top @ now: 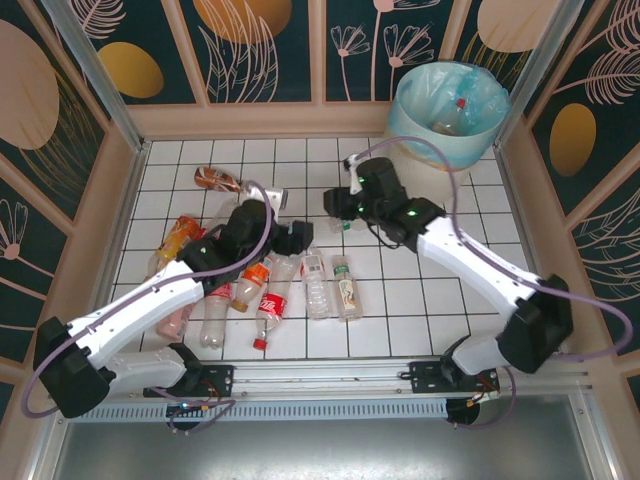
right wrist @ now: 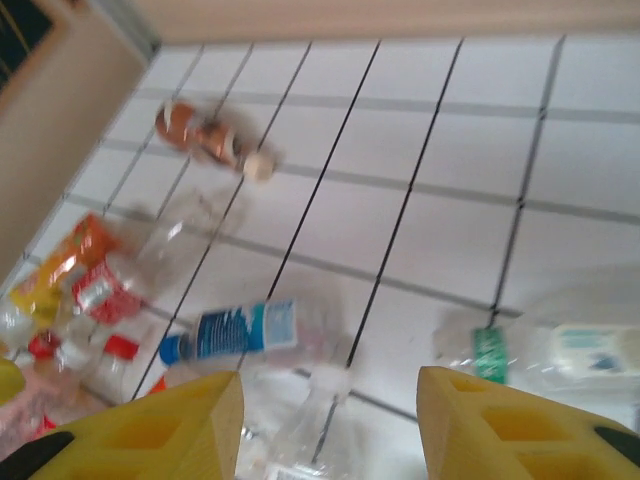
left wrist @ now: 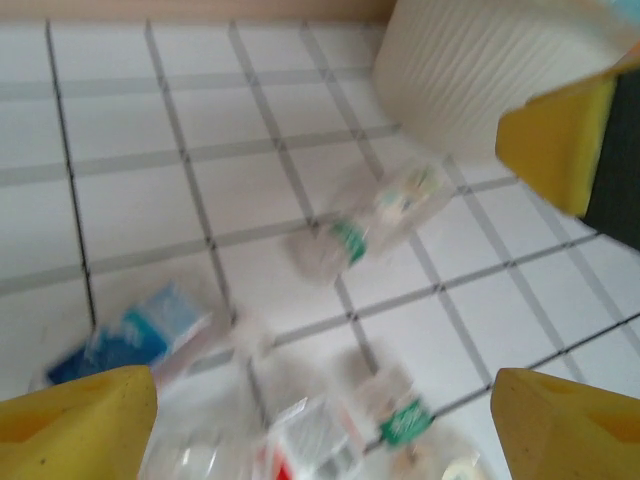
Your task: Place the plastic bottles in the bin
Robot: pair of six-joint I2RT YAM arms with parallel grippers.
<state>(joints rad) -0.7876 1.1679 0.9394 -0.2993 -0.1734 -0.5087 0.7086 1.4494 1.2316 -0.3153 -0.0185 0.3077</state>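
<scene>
Currently the bin (top: 428, 150) stands in the far right corner of the white tiled surface (top: 420, 290), with one bottle (top: 452, 118) already lying inside its blue liner. The remaining plastic bottles (top: 270, 290) lie in a loose heap well to the left of the bin and nearer the arm bases, red, orange and white labels mixed. A brown bottle (top: 218, 180) lies apart at the heap's far side. A clear bottle with a green band (left wrist: 375, 225) lies alone between heap and bin. Open tiles run from the bin's near side to the front rail (top: 330, 375). The panelled walls (top: 260, 50) close in directly behind and to the right of the bin. Both arms reach inward and meet left of the bin. Left end effector (top: 303, 236): fingers wide apart, empty, hovering at the heap's bin-side edge. Right end effector (top: 335, 203): fingers parted, nothing between them, pointed down beside the green-banded bottle.
</scene>
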